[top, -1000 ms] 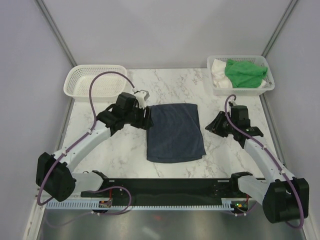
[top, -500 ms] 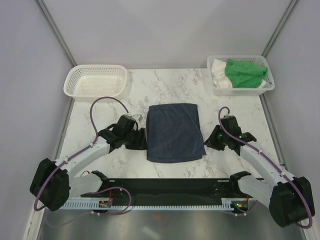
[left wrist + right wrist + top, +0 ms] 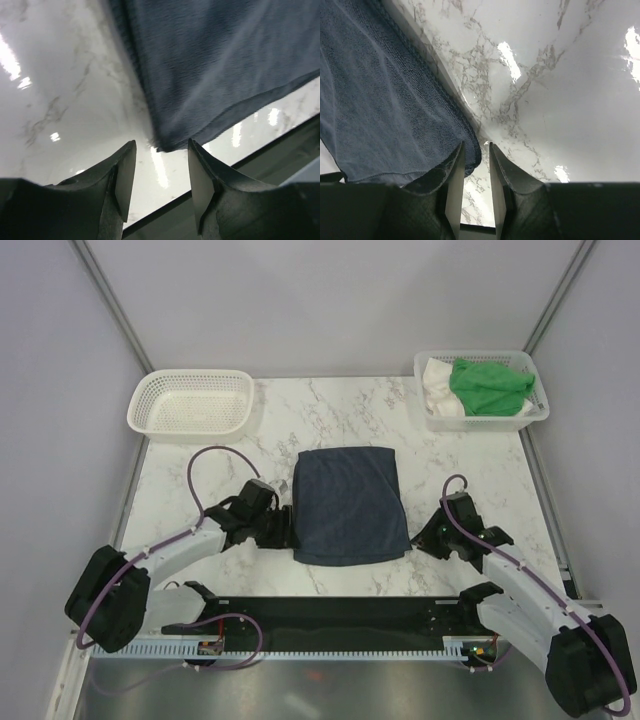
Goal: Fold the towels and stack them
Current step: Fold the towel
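The navy towel (image 3: 350, 505) lies flat at bench centre, and I judge it part-folded. The green towel (image 3: 488, 385) and white towel (image 3: 436, 380) wait unfolded in the basket (image 3: 480, 422) at 1 o'clock. My left tool (image 3: 161, 170) and right tool (image 3: 476, 165) sit at its 7 and 5 o'clock corners, jaws apart, gripping nothing.

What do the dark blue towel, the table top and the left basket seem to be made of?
Dark blue towel: soft terry-like cloth, matte, fuzzy pile.
Table top: marble-look, glossy; grey veins, lamp reflections; perhaps laminate.
Left basket: probably white plastic, moulded mesh.
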Controlling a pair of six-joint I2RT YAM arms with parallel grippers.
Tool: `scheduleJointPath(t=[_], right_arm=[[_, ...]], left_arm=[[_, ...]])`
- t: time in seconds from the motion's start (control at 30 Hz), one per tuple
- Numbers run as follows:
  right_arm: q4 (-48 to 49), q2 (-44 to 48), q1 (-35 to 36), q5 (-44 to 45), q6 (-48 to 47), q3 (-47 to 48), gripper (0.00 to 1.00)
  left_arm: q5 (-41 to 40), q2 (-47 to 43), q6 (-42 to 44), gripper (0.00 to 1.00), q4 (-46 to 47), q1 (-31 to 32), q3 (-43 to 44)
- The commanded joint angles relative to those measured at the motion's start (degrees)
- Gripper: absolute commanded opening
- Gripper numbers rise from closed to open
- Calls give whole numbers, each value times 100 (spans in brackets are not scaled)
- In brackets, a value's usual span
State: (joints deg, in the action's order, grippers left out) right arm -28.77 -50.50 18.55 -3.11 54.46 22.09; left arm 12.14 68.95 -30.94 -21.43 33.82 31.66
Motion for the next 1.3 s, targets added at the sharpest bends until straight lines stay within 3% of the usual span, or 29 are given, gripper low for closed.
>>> scheduleJointPath(t=[0.0,0.4,0.87,1.27], right_arm=[[310,84,35,75,276,-152,34],[654,207,26,-233,566,-459,34],[698,286,35,-268,417,-583,32],[768,286,44,-260,381,-618,30]], left_arm=[[746,83,-659,53,1273,107,-2],[588,541,-659,48,1317,309,-2],[-387,225,-264,48,192,485,271],[-274,330,-351,46,394,502,192]])
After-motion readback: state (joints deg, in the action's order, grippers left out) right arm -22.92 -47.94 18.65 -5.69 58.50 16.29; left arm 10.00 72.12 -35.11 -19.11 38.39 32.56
